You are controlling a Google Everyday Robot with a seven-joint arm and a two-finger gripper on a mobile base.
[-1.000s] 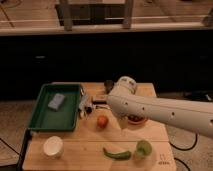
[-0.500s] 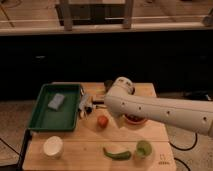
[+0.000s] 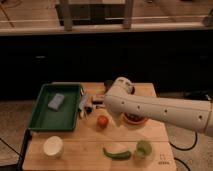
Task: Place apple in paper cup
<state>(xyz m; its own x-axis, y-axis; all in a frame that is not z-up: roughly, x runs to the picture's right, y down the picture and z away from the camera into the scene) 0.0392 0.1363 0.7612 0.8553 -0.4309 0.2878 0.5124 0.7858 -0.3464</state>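
Dark room, wooden worktop: nothing much has moved since a moment ago, so the apple still waits mid-worktop, well apart from the paper cup by the front edge, and the pincer hangs near the apple, open.

One green rectangular plastic tray; one blue-grey sponge inside it; one small round orange-red apple right of the tray; two cups, a short white paper cup just in front of the tray and a pale green translucent cup further right; one long green chilli pepper; one reddish-brown bowl; one gripper near the apple.
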